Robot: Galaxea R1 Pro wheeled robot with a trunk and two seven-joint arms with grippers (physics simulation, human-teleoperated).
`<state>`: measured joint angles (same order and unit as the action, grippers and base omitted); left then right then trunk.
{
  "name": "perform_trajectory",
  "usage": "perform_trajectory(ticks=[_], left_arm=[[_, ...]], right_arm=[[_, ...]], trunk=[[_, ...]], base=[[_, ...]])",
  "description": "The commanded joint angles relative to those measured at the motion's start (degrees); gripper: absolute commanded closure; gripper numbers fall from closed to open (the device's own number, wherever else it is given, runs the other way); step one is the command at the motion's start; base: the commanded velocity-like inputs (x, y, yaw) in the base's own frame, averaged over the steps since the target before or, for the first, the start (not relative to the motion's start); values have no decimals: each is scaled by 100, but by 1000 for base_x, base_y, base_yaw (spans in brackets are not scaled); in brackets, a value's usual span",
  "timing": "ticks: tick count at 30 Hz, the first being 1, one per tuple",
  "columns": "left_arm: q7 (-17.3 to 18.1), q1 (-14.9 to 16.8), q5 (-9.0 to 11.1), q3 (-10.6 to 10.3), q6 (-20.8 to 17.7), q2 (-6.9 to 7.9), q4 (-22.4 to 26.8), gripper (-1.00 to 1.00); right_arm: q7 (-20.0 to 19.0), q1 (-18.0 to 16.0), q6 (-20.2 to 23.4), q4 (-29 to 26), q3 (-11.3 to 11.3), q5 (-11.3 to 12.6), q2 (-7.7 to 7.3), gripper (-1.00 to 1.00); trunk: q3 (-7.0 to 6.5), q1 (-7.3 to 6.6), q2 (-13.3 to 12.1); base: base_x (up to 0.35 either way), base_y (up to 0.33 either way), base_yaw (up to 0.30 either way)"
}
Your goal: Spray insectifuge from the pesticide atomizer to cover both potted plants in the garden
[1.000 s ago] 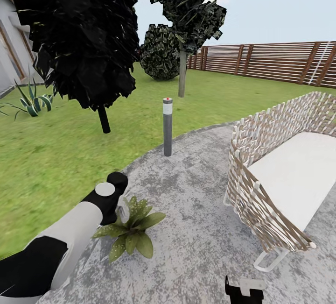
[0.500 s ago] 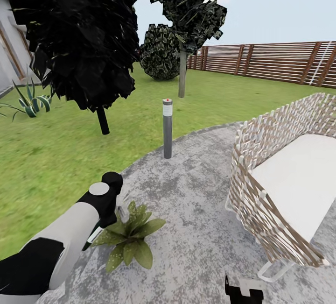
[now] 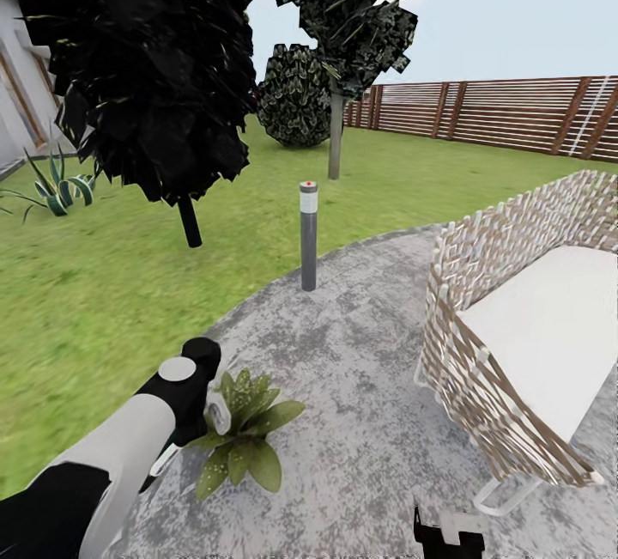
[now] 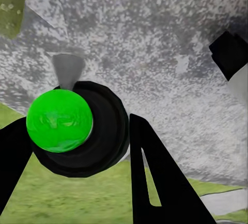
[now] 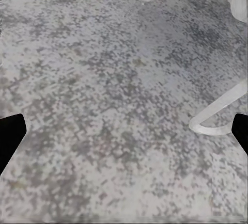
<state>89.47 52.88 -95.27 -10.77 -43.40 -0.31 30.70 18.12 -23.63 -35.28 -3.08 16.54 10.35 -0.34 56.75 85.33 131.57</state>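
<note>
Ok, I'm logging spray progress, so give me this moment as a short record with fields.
left gripper: shut on the pesticide atomizer, green bottle end toward the wrist camera
atomizer head: pale nozzle right at the plant's leaves
potted plant: on the grey patio, leaves speckled pale
right gripper: open, over bare paving
nearby: woven sofa, grey bollard lamp
second plant: cannot tell

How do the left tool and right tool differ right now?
The left tool is shut on the atomizer; the right tool is open, with nothing between its fingers. The left tool is right by the plant; the right tool is near a white seat leg. Both have black fingers and face down at the patio.
</note>
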Motion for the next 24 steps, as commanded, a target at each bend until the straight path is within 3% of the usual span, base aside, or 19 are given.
perform_trajectory(ticks=[1, 5, 11, 24], left_arm=[[53, 6, -42, -13, -61, 3, 14, 100], [53, 44, -43, -13, -64, -5, 24, 100], [53, 40, -36, -21, -72, -36, 24, 100], [53, -5, 3, -22, -72, -90, -47, 100]], right_arm=[[16, -3, -14, 0, 51, 47, -1, -100], [16, -3, -14, 0, 51, 46, -1, -100], [16, -1, -14, 0, 51, 46, 1, -100], [16, -2, -14, 0, 51, 49, -1, -100]], trunk=[[5, -3, 2], [5, -3, 2], [5, -3, 2], [5, -3, 2]], base=[[-243, 98, 0], [-148, 208, 0], [203, 234, 0], [12, 12, 0]])
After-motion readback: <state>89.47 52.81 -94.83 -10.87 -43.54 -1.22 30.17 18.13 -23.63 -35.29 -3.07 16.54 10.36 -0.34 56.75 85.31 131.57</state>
